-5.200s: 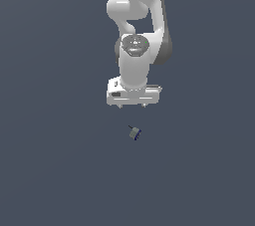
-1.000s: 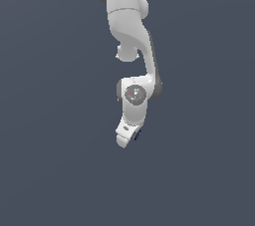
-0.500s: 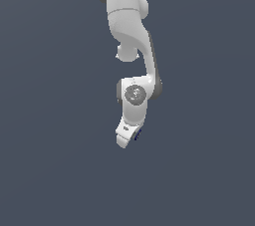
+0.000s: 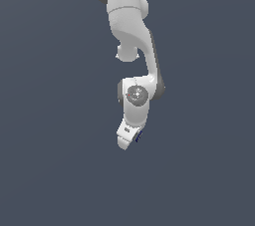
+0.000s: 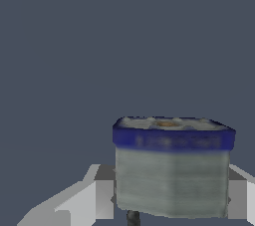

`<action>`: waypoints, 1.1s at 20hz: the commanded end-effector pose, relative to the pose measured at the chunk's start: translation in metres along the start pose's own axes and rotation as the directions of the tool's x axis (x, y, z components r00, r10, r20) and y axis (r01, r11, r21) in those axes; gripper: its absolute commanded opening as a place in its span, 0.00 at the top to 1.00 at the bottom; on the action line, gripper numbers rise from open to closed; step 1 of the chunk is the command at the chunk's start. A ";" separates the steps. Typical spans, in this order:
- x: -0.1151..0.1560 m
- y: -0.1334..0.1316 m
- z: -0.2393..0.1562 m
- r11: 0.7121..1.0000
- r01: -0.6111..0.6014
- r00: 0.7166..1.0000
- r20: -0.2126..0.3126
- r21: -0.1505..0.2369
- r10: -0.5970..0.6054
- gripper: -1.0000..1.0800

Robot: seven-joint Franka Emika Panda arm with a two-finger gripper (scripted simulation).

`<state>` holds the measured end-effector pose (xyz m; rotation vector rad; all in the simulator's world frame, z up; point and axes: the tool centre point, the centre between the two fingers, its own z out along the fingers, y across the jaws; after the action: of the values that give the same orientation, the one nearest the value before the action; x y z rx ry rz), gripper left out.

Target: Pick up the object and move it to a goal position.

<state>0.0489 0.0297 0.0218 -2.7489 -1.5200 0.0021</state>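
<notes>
The object (image 5: 172,170) is a small grey-olive block with a dark blue end. In the wrist view it sits between my two white fingers (image 5: 94,197), which press on its sides, with a thin dark stub below it. In the exterior view my white gripper (image 4: 127,139) hangs at the end of the bent arm, and only a sliver of the object's blue end (image 4: 139,137) shows beside it. The gripper is shut on the object.
Plain dark grey-blue surface fills both views. The arm's links (image 4: 132,31) reach down from the top of the exterior view. No other things show.
Over the last second the gripper and the object have moved slightly right and toward the bottom of the exterior view. Since 5.2 s ago the arm has come down over the object, which then lay free below the gripper.
</notes>
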 end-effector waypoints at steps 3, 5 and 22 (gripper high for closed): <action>0.013 0.008 -0.014 1.000 0.000 1.000 -0.001 -0.001 0.000 1.00; 0.021 0.012 -0.021 1.000 0.000 1.000 -0.001 -0.001 0.000 1.00; 0.072 0.044 -0.068 1.000 0.000 1.000 -0.001 -0.001 0.000 1.00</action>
<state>0.1220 0.0659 0.0879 -2.7483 -1.5206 -0.0002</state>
